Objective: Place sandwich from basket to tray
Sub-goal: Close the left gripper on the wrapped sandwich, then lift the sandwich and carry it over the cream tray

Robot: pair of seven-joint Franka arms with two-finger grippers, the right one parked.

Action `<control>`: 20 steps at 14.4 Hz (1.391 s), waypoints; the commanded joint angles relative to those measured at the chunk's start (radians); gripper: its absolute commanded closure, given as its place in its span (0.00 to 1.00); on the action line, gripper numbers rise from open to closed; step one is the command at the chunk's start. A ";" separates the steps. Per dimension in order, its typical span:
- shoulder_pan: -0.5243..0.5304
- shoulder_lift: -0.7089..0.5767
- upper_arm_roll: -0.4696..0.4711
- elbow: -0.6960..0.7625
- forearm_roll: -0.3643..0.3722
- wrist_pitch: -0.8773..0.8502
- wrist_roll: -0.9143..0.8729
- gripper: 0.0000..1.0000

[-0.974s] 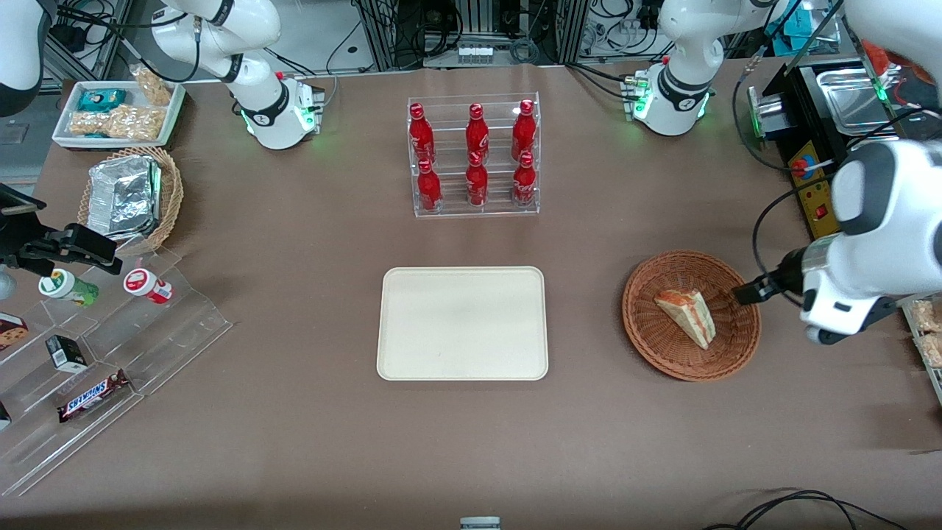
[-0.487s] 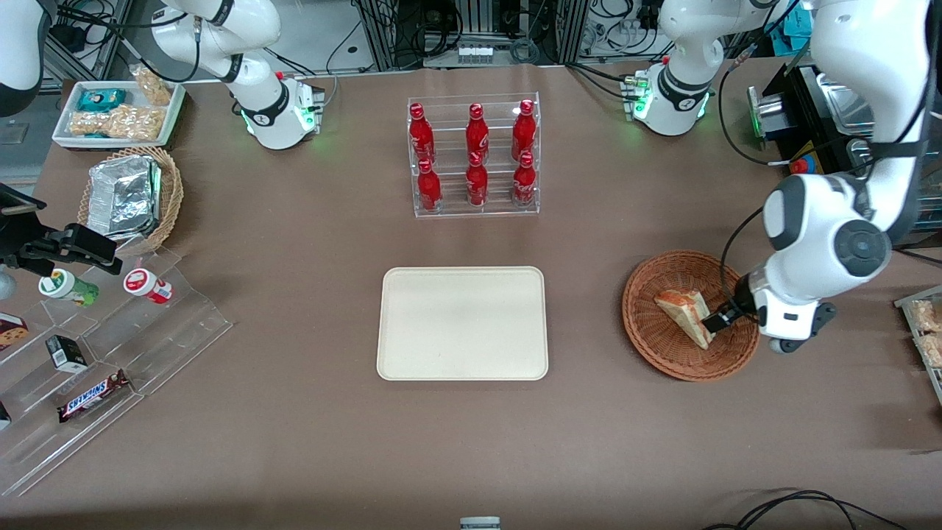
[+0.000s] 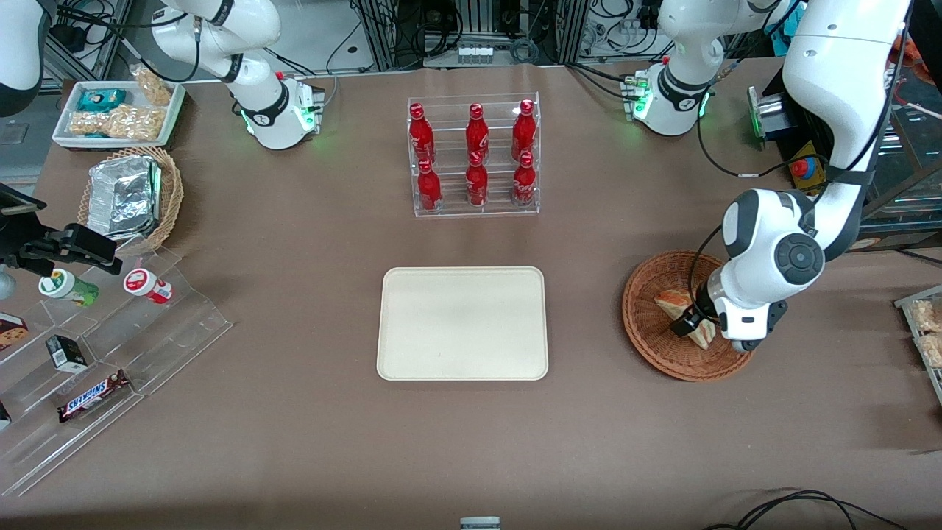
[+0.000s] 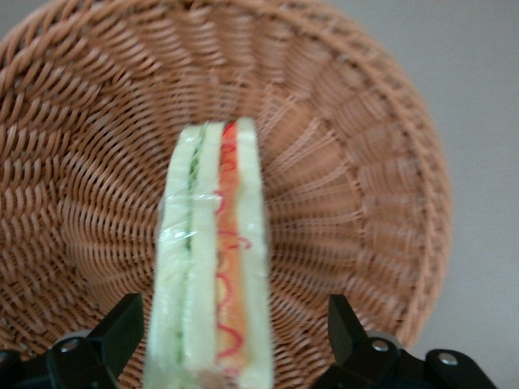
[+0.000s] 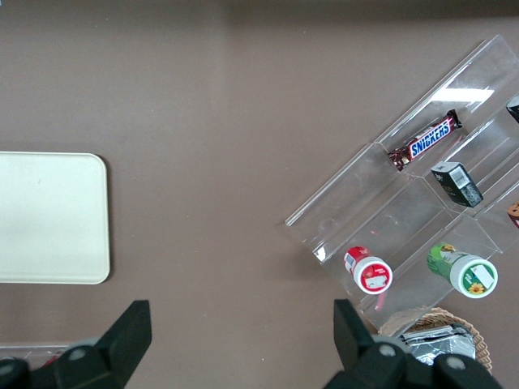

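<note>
Since half a second ago the left arm has swung in over the basket [image 3: 666, 346]; its gripper [image 3: 688, 326] now hangs above the bowl, at the right of the front frame, where earlier it hung at the rim.

Tray [image 3: 462, 322]: cream-white, frame centre, flat on the brown table [image 3: 294, 442], well apart from the basket.

Basket: reddish-brown wicker, lower right of centre, partly covered by the wrist.

Bottle rack [image 3: 475, 156]: clear, six red bottles, upper centre, farther from the camera than the tray.

Sandwich [image 4: 212, 259]: in the basket, on edge, filling layers facing the wrist camera. Much of it [image 3: 671, 302] shows in the front view.

Jaws: spread wide, one black finger [image 4: 122, 328] on either side of the sandwich, gaps visible, not yet touching it.
</note>
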 commanded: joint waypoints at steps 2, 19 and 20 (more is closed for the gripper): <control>-0.001 0.012 0.005 -0.018 0.021 0.019 -0.028 0.26; -0.259 -0.117 -0.004 0.142 0.064 -0.215 -0.053 1.00; -0.310 -0.100 -0.004 0.197 0.062 -0.272 -0.047 1.00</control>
